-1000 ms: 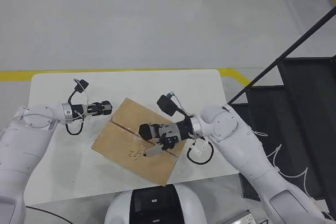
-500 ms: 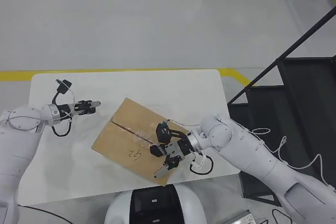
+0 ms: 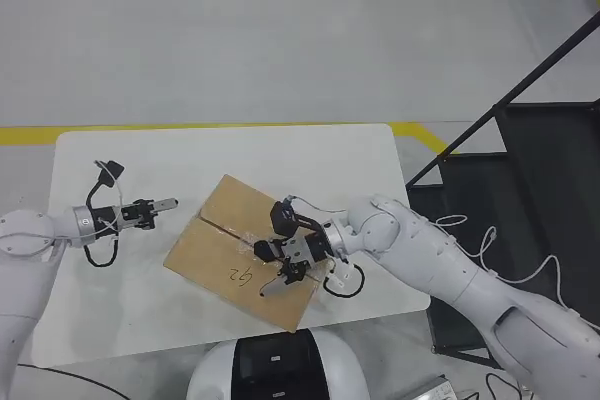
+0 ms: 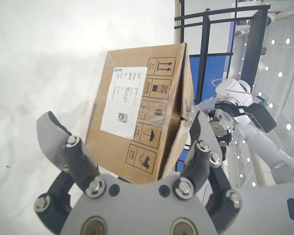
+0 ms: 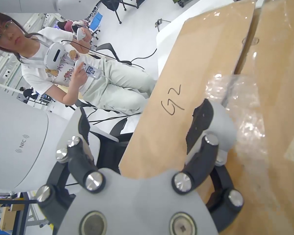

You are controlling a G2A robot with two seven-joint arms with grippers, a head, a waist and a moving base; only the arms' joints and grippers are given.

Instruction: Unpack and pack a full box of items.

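A closed brown cardboard box (image 3: 242, 232) lies at an angle in the middle of the white table (image 3: 330, 165); "G2" is handwritten on its near flap (image 5: 186, 74). Crumpled clear tape (image 5: 237, 91) clings along the seam between the flaps. My right gripper (image 3: 278, 272) hovers open over the near flap (image 5: 144, 118), with one finger (image 5: 205, 116) above the cardboard beside the tape and the other short of the flap's edge. My left gripper (image 3: 166, 205) is open and holds nothing, a short way left of the box's corner (image 4: 125, 128). The labelled side of the box (image 4: 137, 108) faces it.
The box's near corner reaches close to the table's front edge. Bare tabletop lies to the left and behind the box. Black metal steps (image 3: 540, 170) stand right of the table. A yellow floor line (image 3: 20, 135) runs behind it.
My left gripper has drawn back leftward from the box's corner. My right gripper has gone from the seam toward the front edge, then settled over the near flap.
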